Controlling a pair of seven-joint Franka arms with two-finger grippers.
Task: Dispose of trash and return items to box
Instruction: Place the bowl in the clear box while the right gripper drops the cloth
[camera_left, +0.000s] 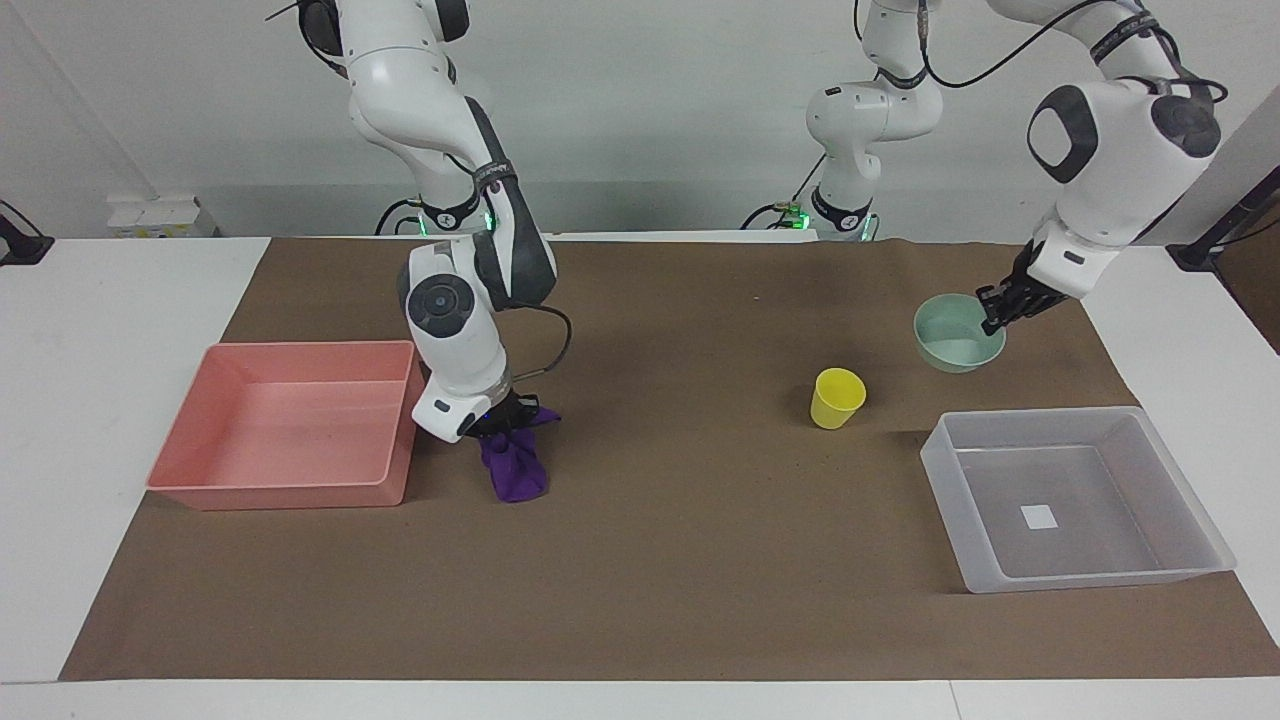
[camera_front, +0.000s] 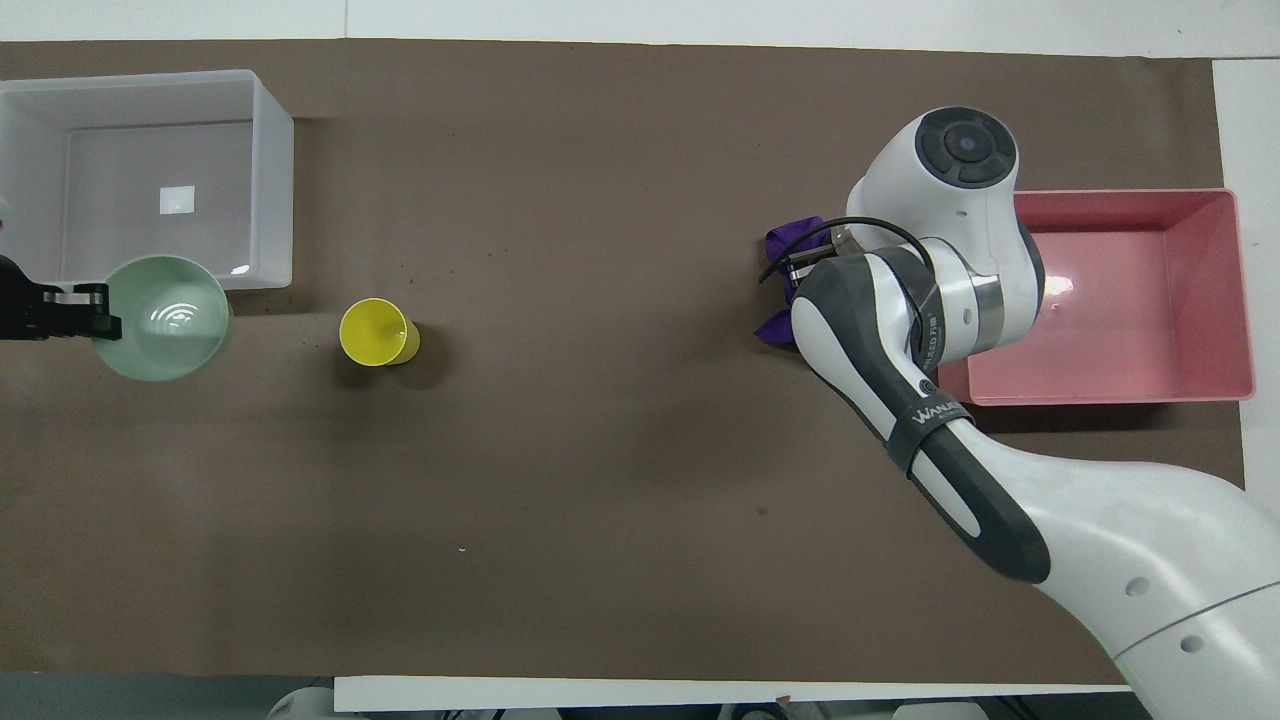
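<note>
While the left gripper (camera_left: 995, 312) pinches the raised mint-green bowl (camera_left: 957, 335) by its rim, the right gripper (camera_left: 497, 418) clamps the purple cloth (camera_left: 513, 462) beside the pink bin (camera_left: 285, 425). From overhead, the bowl (camera_front: 160, 317) overlaps the clear bin's (camera_front: 272, 180) six-o'clock edge, the yellow cup (camera_front: 375, 332) at the bowl's three o'clock on the bench (camera_front: 600, 450).

Both arms: glossy white shells w/ dark grey panels along the links, rounded joints capped by dark grey discs w/ concentric rings. Right arm (camera_left: 455, 320) has a grey band w/ white lettering round the forearm, plus a thin black cable looping off near the wrist. Left arm (camera_left: 1100, 140) carries black cables draped over its upper links. Green lights glow at both bases. Grippers are small, black, on white wrist blocks.
</note>
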